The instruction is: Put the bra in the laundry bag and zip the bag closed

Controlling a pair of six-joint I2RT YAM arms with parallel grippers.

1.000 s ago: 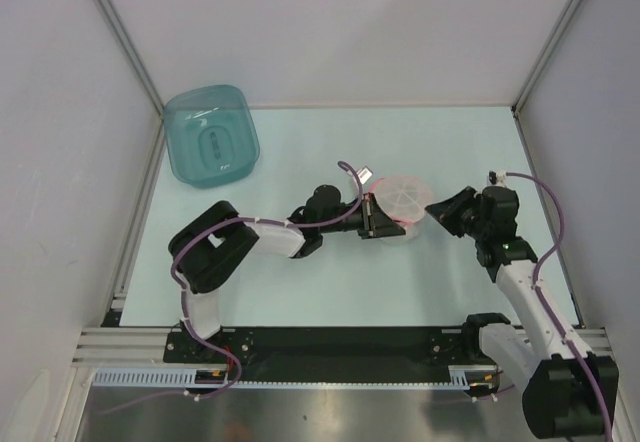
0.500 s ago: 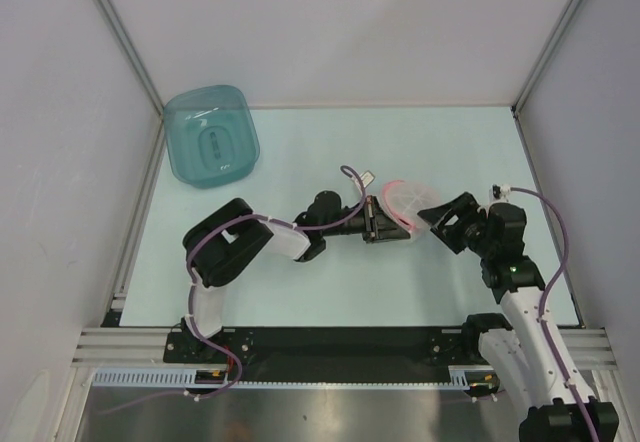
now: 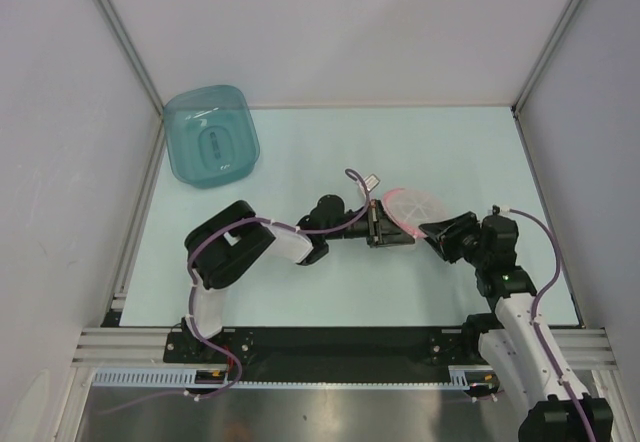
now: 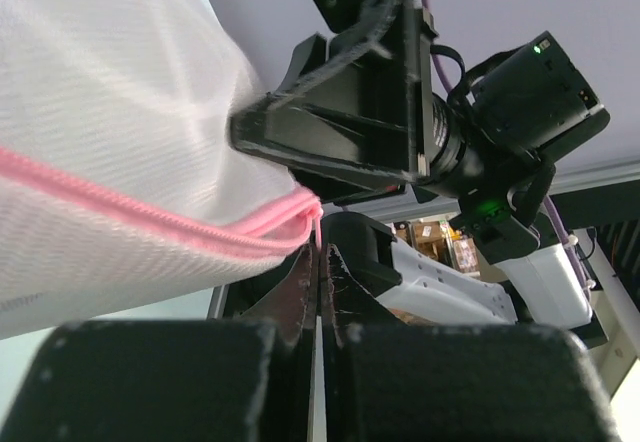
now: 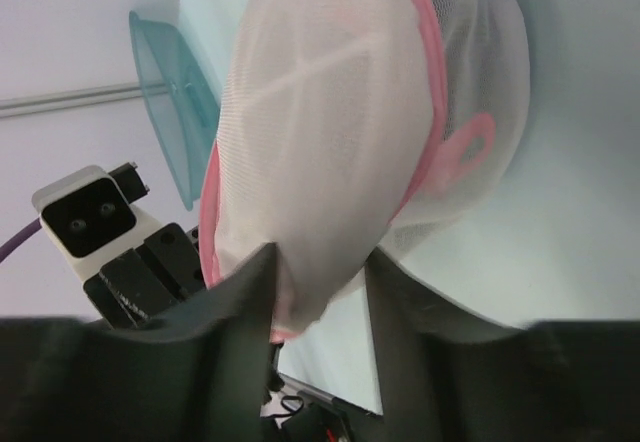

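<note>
The laundry bag (image 3: pixel 410 208), white mesh with pink zipper trim, lies at mid table between my two grippers. My left gripper (image 3: pixel 384 228) is at its left edge; in the left wrist view (image 4: pixel 318 254) its jaws are shut on the pink zipper end (image 4: pixel 312 212) of the bag (image 4: pixel 110 112). My right gripper (image 3: pixel 440 234) is at the bag's near right side. In the right wrist view it (image 5: pixel 318 267) is open, with the bag's (image 5: pixel 330 132) lower edge hanging between the fingers (image 5: pixel 245 297). The bra shows faintly through the mesh in the right wrist view.
A teal translucent tub (image 3: pixel 211 136) stands at the back left, also in the right wrist view (image 5: pixel 170 112). White walls with metal posts close the table's left, right and back sides. The arm bases sit on the near rail (image 3: pixel 330 344).
My right gripper has moved nearer and a little left, onto the bag's near edge. My left gripper and the bag have shifted slightly right, and the bag has tilted.
</note>
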